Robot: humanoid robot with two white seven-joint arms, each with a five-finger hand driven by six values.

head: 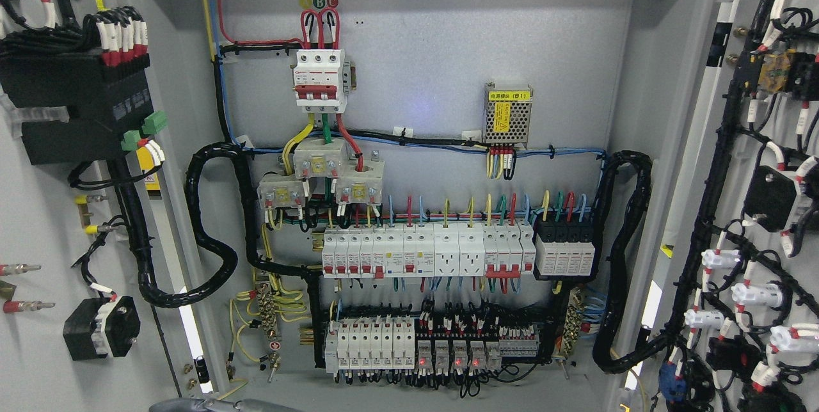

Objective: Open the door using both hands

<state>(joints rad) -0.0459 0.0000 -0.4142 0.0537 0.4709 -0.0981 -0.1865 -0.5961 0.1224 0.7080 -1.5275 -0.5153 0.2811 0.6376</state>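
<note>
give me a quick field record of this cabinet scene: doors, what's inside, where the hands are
left door: grey metal door swung open, wiring on its inner face
right door: grey metal door swung open, black wire harness on it
back panel: red-and-white three-pole main breaker at top, perforated metal power supply with yellow label to its right
lower rows: white breaker row, relay row with red lights
robot: grey part at bottom edge, lower left; hand unclear

A red-toggled main breaker (320, 77) sits at upper centre of the frame, a yellow-labelled power supply (507, 115) to its right. Two rows of white circuit breakers (429, 252) fill the lower centre, flanked by black cable conduits (206, 233).
</note>
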